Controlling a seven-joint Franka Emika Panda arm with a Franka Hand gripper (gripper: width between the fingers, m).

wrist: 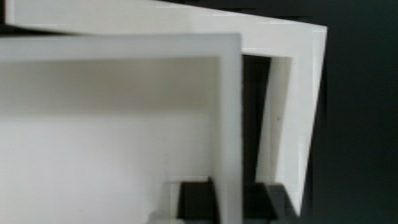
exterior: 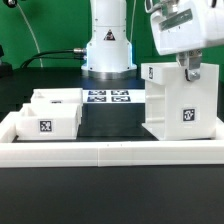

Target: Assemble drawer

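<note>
The arm hangs from above, its gripper (exterior: 188, 70) pointing straight down

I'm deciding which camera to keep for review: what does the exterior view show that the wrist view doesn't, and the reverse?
Only the exterior view: the two small trays on its left, the marker board, the long border wall in front and the arm's base. Only the wrist view: a close look at a thin wall of the housing standing between the dark fingers. Both: the housing and the gripper at its top.
</note>
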